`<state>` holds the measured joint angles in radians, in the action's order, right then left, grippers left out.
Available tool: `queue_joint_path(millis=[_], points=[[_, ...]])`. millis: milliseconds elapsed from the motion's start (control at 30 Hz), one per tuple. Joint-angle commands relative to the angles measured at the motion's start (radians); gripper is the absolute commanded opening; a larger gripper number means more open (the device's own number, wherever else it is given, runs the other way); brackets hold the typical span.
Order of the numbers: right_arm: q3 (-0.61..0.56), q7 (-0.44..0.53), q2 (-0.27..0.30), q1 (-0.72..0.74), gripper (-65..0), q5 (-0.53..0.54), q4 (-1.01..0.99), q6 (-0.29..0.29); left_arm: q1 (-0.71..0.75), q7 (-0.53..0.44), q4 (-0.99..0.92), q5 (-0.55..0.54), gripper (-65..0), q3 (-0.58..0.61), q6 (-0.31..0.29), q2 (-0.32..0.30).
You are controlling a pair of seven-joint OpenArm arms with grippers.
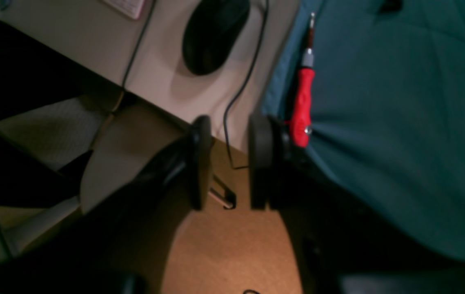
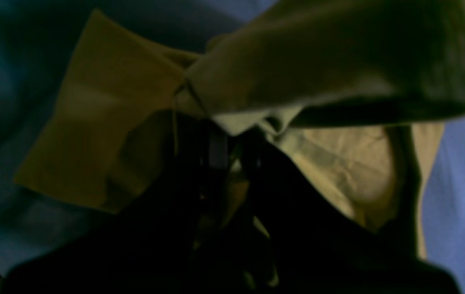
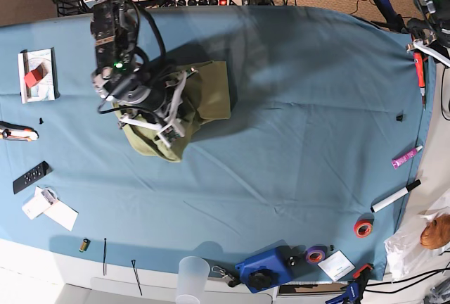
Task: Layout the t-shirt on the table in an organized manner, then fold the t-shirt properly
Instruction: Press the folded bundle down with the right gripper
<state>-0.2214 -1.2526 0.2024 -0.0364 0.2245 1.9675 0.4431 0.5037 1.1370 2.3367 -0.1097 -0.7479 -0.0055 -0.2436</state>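
**Right hand lifts a bunched shirt while the left waits off the edge**

The t-shirt lies crumpled toward ten o'clock on the worktop, nowhere near laid flat. The right hand is over it, clenched on a pinch of olive cloth; in the wrist view the fabric drapes up and over the jaws, a pale strip of inner fabric showing just above them. My guess is that it holds the cloth by a fold so the rest can hang and open out — a sensible way to find a hem or a shoulder before spreading.

The left hand is far off at two o'clock, past the worktop's rim, jaws standing apart with nothing between them. It looks parked there to keep out of the way. Just beside it lies a red-handled screwdriver on the blue cloth.

The spreading step looks barely begun — the shirt is one heap.

No brand or writing can be read; the cards and boxes along the edges are too small to make out.
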Motion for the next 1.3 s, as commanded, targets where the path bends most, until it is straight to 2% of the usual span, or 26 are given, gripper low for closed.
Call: queue_joint_path(millis=[0, 67, 333, 433, 500, 633, 833, 967, 1033, 1133, 1200, 1267], points=[[-0.019, 0.032, 0.006, 0.014, -65.0, -0.001, 0.017, -0.004, 0.003, -0.019, 0.018, -0.006, -50.0, -0.010, 0.004, -0.008], [-0.062, 0.042, 0.006, 0.015, -65.0, -0.021, 0.017, -0.021, 0.003, -0.020, 0.018, -0.019, -50.0, -0.010, 0.004, -0.008], [-0.200, 0.022, 0.006, 0.014, -63.8, -0.091, 0.017, -0.021, 0.003, -0.037, 0.018, -0.053, -50.0, -0.010, 0.004, -0.008], [-0.221, 0.023, 0.006, 0.014, -50.6, -0.095, 0.017, -0.021, 0.003, -0.037, 0.018, -0.053, -50.0, -0.010, 0.004, -0.008], [-0.223, 0.026, 0.006, 0.017, -46.8, -0.094, 0.017, -0.021, 0.003, -0.037, 0.018, -0.053, -50.0, -0.010, 0.004, -0.008], [-0.223, -0.040, 0.006, 0.042, -46.8, -0.079, 0.093, -0.022, 0.003, -0.038, 0.018, -0.053, -50.0, -0.010, 0.005, -0.008], [-0.223, 0.024, 0.005, 0.034, -46.8, -0.064, 0.303, -0.023, 0.004, -0.038, 0.018, -0.068, -50.0, -0.010, 0.005, -0.005], [-0.222, 0.036, 0.005, 0.038, -46.9, -0.069, 0.333, -0.022, 0.013, -0.038, 0.018, -0.086, -50.0, -0.010, 0.005, -0.005], [-0.222, 0.037, 0.006, 0.039, -46.9, -0.119, 0.333, -0.027, 0.012, -0.038, 0.018, -0.093, -50.0, -0.009, 0.005, 0.000], [-0.208, 0.063, 0.006, 0.039, -47.3, -0.265, 0.333, -0.127, 0.012, -0.066, 0.018, -0.204, -50.0, -0.007, 0.000, 0.013], [-0.165, 0.089, 0.006, 0.039, -54.2, -0.335, 0.333, -0.190, 0.011, -0.085, 0.018, -0.333, -50.0, -0.007, -0.092, 0.019], [-0.093, 0.105, 0.006, 0.039, -60.7, -0.356, 0.331, -0.225, 0.011, -0.097, 0.018, -0.448, -50.0, -0.007, -0.183, 0.029]])
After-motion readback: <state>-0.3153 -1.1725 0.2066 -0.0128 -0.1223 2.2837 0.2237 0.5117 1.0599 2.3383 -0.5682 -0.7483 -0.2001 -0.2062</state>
